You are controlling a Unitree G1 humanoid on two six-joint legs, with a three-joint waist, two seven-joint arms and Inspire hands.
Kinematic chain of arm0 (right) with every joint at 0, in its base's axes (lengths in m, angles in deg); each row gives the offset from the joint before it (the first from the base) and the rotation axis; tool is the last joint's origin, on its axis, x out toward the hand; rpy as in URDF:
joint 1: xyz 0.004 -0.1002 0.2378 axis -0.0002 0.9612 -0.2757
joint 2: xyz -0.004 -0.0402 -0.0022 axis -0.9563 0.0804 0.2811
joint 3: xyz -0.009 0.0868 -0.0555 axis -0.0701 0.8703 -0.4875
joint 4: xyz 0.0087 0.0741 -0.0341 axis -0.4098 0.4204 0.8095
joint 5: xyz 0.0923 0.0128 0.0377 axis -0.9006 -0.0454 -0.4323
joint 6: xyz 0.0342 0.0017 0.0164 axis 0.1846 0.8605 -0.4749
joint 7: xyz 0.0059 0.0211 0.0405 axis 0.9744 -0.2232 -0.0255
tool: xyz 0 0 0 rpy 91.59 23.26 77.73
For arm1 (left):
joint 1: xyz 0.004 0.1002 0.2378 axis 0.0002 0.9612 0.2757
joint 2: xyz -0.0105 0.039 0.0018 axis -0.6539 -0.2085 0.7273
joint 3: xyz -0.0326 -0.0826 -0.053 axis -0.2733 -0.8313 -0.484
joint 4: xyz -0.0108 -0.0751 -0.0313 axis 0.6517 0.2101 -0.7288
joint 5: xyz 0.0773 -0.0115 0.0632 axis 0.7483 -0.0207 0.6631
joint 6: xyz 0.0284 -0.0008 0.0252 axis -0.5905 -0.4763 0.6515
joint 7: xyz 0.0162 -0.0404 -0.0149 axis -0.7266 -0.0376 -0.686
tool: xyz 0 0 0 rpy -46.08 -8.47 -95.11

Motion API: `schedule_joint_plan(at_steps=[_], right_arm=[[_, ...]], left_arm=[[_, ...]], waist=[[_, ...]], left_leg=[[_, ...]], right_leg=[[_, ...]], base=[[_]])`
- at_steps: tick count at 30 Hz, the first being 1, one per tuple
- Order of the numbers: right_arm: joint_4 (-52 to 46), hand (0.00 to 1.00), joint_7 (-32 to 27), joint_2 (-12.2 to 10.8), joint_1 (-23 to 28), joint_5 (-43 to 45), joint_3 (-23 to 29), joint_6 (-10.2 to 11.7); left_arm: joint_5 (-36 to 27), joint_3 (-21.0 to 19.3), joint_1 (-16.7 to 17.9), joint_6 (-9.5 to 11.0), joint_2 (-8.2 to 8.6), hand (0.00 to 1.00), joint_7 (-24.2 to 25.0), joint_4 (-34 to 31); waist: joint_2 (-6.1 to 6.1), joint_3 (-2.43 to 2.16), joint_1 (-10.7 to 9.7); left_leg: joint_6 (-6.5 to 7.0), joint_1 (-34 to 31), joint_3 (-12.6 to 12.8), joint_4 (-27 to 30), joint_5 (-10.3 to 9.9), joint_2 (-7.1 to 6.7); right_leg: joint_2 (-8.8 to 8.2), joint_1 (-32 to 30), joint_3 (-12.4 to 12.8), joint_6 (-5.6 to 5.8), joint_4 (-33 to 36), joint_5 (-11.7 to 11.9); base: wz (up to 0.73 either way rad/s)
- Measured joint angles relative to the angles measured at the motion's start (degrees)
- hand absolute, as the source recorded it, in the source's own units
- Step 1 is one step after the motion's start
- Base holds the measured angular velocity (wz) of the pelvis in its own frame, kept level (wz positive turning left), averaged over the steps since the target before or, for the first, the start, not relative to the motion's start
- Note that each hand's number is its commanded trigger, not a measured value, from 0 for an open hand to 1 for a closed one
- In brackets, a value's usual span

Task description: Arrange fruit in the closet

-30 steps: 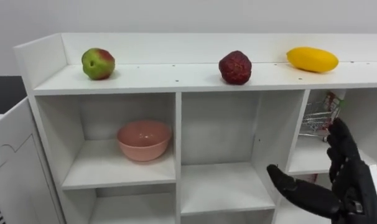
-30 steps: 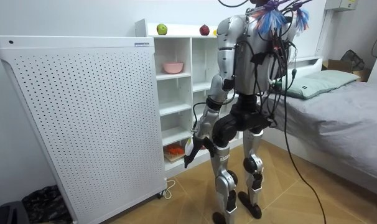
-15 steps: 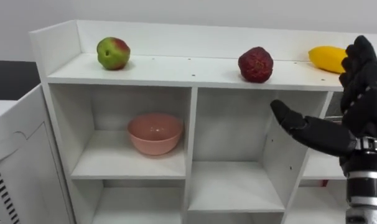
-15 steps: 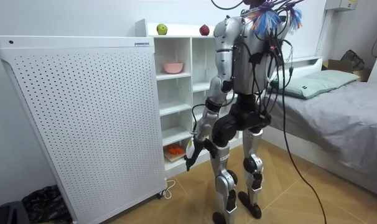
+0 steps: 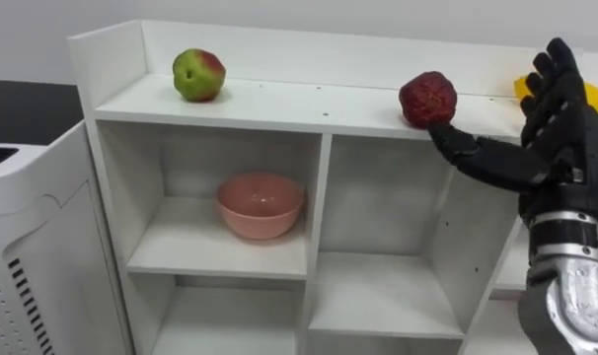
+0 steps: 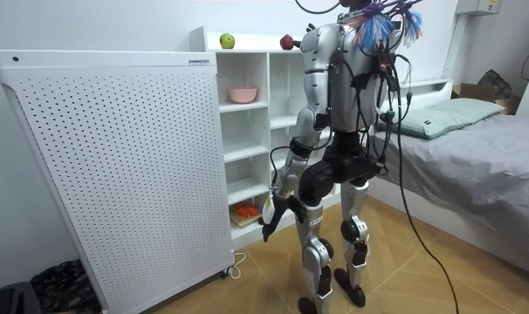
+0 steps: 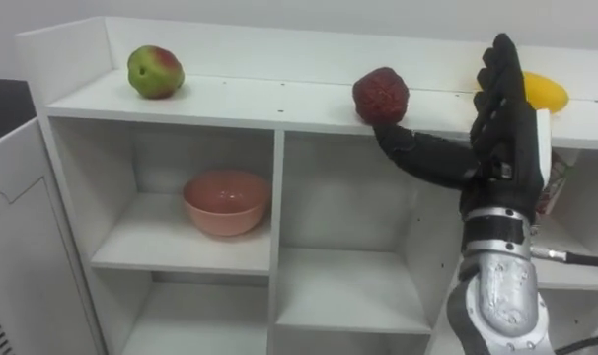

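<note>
Risen from the lower compartments in the left eye view, right hand [image 5: 565, 138] stands released at the closet [image 5: 319, 227] top, thumb just beside the red fruit [image 5: 427, 99], apparently to grasp it. Room view: left hand [image 6: 267, 216] hangs by the thigh, state untellable. Right eye view: yellow fruit [image 7: 548, 92] lies behind the fingers [image 7: 501, 79].

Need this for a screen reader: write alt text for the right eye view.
The open right hand reaches to the shelf top, thumb at the red fruit. An apple sits left, a yellow fruit right, a pink bowl in a cubby below.
</note>
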Motion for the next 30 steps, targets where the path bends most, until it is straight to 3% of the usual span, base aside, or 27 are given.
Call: schedule_joint_plan(at_steps=[9, 17, 23, 27, 30], right_arm=[[4.9, 0.00, 0.2, 2.1, -4.1, -5.3, -0.1, -1.1], [7.4, 0.00, 0.4, 2.4, -5.0, -4.6, -0.1, -1.8], [11.0, 0.00, 0.7, 2.6, -8.7, -4.6, -0.1, -2.5], [11.4, 0.00, 0.9, 4.8, -9.3, -2.9, -0.7, -2.9], [12.7, 0.00, 2.0, 6.3, -9.3, -0.9, -1.7, -3.9]], left_arm=[[-0.5, 0.0, -0.4, -0.6, -0.19, 0.00, -0.4, 0.0], [0.1, -0.1, -0.4, -1.7, -0.18, 0.00, 0.0, -0.7], [0.1, -0.1, -0.3, -2.7, -0.18, 0.00, 1.2, -1.7], [0.1, -0.1, -0.1, -2.8, -0.30, 0.00, 1.4, -2.4], [0.1, 0.0, -0.1, -3.2, -0.70, 0.00, 1.5, -2.4]], waist=[[-0.56, 0.00, 0.6], [-0.81, -0.01, 0.9], [-0.70, 0.02, 0.9], [-0.90, -0.13, 1.2], [-1.46, -0.49, 1.4]], left_leg=[[0.13, -0.9, -1.4, 0.4, 0.1, -0.44], [0.10, -1.2, -1.7, 0.5, 0.2, -0.51], [0.09, -1.3, -1.8, 0.8, 0.2, -0.54], [0.09, -1.4, -2.0, 0.7, 0.2, -0.56], [0.09, -1.3, -2.0, 0.7, 0.2, -0.58]], right_leg=[[-0.54, 0.0, -1.3, 0.00, 0.0, 0.0], [-0.60, -0.1, -1.6, 0.00, 0.0, 0.0], [-0.59, -0.3, -1.6, 0.00, 0.0, 0.0], [-0.59, -0.3, -1.6, 0.00, -0.1, 0.0], [-0.59, -0.2, -1.5, 0.00, -0.1, 0.0]], base=[[0.07], [0.01], [0.00], [0.02], [0.00]])
